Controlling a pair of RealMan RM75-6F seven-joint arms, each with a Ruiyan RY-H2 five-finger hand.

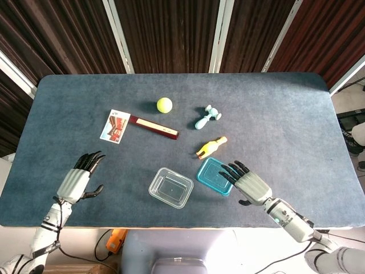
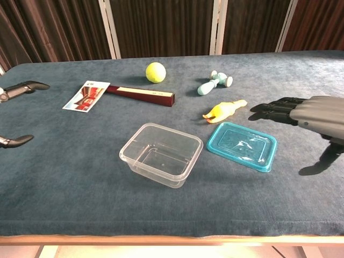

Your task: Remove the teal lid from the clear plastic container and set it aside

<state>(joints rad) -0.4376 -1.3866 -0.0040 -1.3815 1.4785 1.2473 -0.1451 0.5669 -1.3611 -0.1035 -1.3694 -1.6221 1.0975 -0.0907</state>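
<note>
The teal lid [image 1: 214, 176] [image 2: 242, 145] lies flat on the blue table, just right of the clear plastic container [image 1: 170, 187] [image 2: 160, 153], which stands open-topped and empty. My right hand [image 1: 248, 184] [image 2: 309, 117] hovers to the right of the lid, fingers spread, holding nothing, its fingertips near the lid's right edge. My left hand [image 1: 77, 179] [image 2: 15, 113] is far to the left near the table's front edge, fingers apart and empty; the chest view shows only its fingertips.
A yellow rubber duck toy [image 1: 210, 146] [image 2: 224, 110] lies just behind the lid. Farther back are a teal toy hammer [image 1: 205, 116], a yellow-green tennis ball [image 1: 164, 104], a dark red box [image 1: 154, 127] and a printed card [image 1: 113, 125].
</note>
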